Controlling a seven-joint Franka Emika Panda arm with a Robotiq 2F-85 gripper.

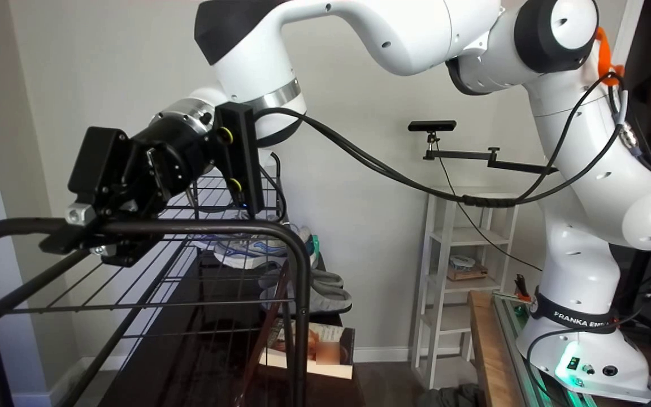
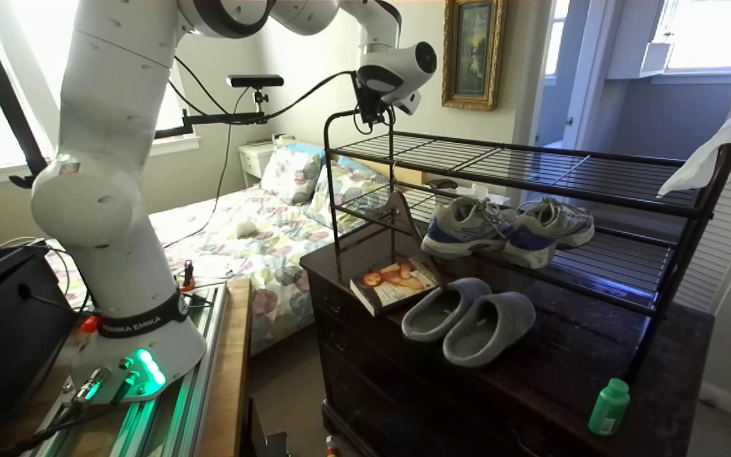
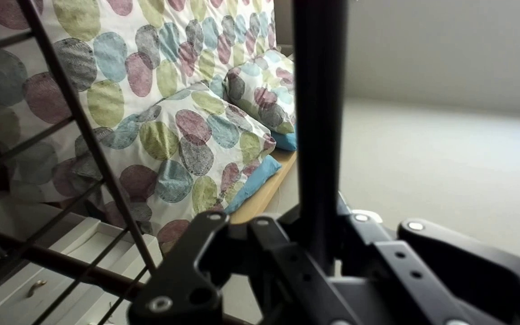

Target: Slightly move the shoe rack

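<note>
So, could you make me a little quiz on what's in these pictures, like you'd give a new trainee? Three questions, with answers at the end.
1. True or false: the gripper is holding the book.
2. What colour is the bottle on the dresser: A red, B green, C white?
3. Fill the gap: the sneakers sit on the ... shelf of the shoe rack.

Key:
1. False: it is closed on the rack's raised end rail.
2. B.
3. lower.
</note>
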